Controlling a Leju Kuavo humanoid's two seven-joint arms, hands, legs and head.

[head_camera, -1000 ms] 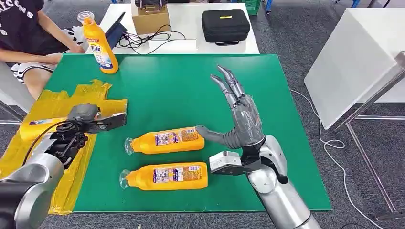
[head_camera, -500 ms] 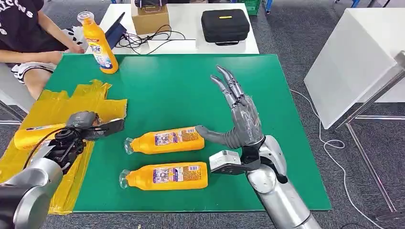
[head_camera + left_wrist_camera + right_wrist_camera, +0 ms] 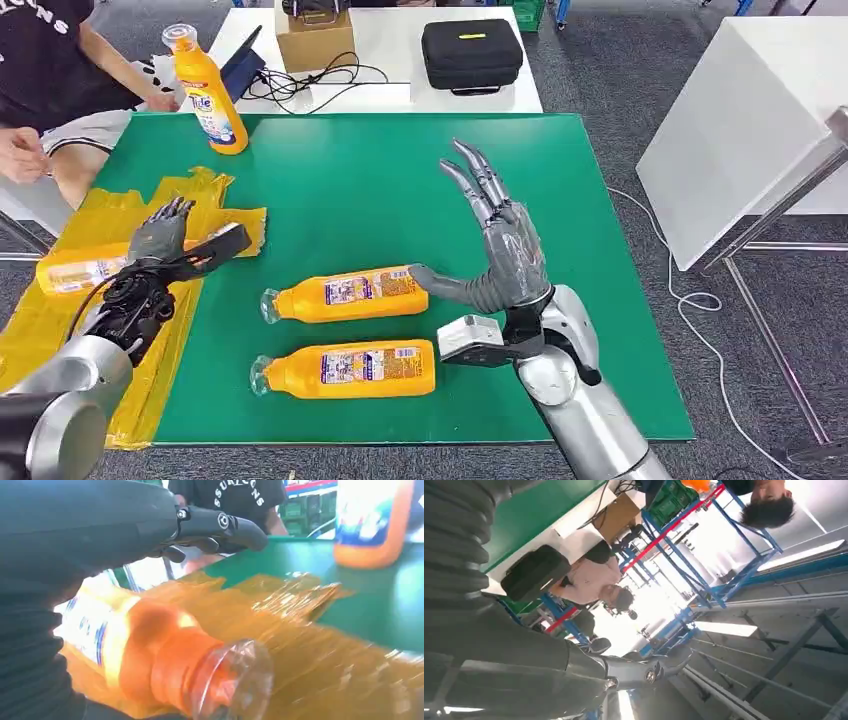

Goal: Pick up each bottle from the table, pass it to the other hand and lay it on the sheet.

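1. Bottle (image 3: 82, 272) lies on the yellow sheet (image 3: 60, 330), just under the left hand (image 3: 160, 235), so this one is judged delivered; hand fingers apart, holding nothing.
2. Two bottles (image 3: 345, 294) (image 3: 348, 368) lie on the green table (image 3: 330, 170) between the hands, awaiting pickup.
3. Right hand (image 3: 495, 250) spread wide, empty; thumb tip high above the table.

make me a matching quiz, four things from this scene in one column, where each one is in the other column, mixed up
Things:
1. upright bottle
2. black case
3. left hand
4. bottle on the sheet

Places:
A. lying on the yellow sheet
B. standing at the far edge of the green mat
C. open above the yellow sheet
D. on the white table behind

Pairs: 1-B, 2-D, 3-C, 4-A
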